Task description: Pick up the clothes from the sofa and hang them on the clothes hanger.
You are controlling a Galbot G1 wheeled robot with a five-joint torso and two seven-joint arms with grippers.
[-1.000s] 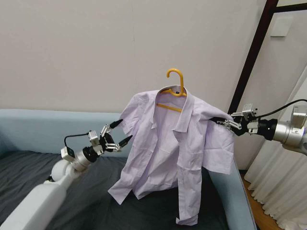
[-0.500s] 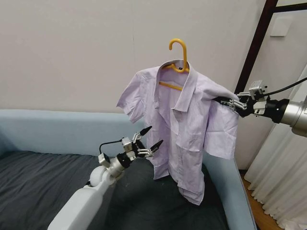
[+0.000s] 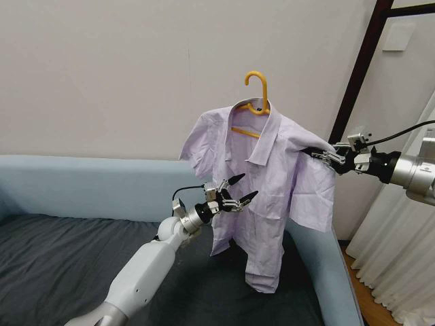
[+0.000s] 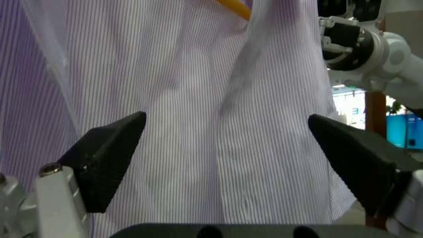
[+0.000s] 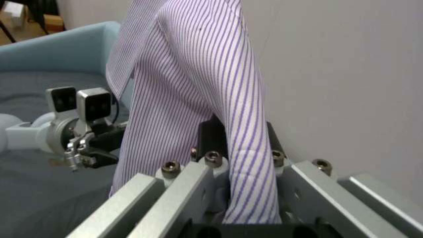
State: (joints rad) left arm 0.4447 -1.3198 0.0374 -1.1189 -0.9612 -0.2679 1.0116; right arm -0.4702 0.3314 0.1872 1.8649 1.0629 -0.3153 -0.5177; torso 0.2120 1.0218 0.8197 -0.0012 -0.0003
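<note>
The shirt (image 3: pixel 272 183) hangs in the air over the right end of the sofa (image 3: pixel 61 180), draped on a yellow hanger (image 3: pixel 256 92). It looks light, limp and apt to slide, so the shoulder over the hanger's arm is the sure hold. The right gripper (image 3: pixel 318 155) is pinched on the cloth there. The left gripper (image 3: pixel 238 197) is spread wide just before the front panel. A dark post (image 3: pixel 357 75) stands close on the right.
</note>
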